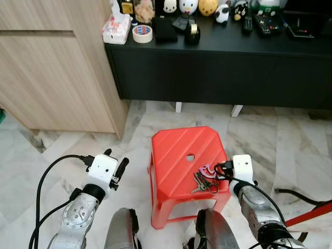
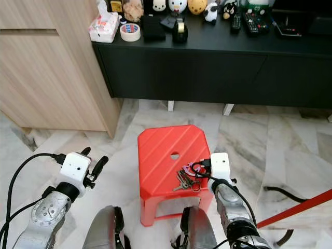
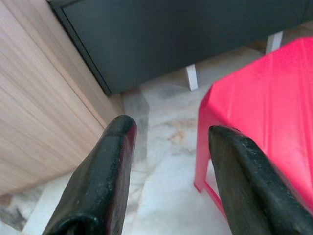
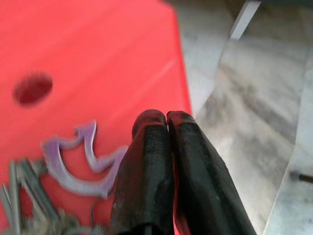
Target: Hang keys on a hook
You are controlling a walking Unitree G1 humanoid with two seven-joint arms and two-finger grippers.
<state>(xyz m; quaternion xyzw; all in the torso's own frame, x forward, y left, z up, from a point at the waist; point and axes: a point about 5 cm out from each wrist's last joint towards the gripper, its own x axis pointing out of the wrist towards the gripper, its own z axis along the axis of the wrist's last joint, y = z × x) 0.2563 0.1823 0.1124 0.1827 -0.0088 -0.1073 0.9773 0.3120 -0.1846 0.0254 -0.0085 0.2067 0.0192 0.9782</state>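
**A:** ok so where's the right gripper at? From the head cam it looks parked right on the stool.

**B:** Yep, it's hovering over the right-hand edge of the red stool, fingers pressed flat together, no gap at all in the wrist shot. Can't see anything pinched between them. The keys are lying on the stool top just to the gripper's left, basically beside the fingertips. There's a purple curvy tag on the bunch, and that's the bit nearest the fingers. Whether a fingertip actually touches it, I can't tell; the wrist view is blurry down there.

**A:** And the hole in the seat?

**B:** The little round hole sits further out from the gripper than the keys, toward the middle of the seat. Keys are between it and the stool's front edge.

**A:** Left one doing anything?

**B:** The left gripper is off to the stool's left, hanging over the marble floor, fingers spread wide with nothing in them. Ahead of it is the wooden cabinet and the black sideboard, and the stool's corner is just off to its right.

**A:** Stuff on the sideboard?

**B:** Well beyond both grippers: a roll of tape, a tissue pack, some small figurines, remotes.
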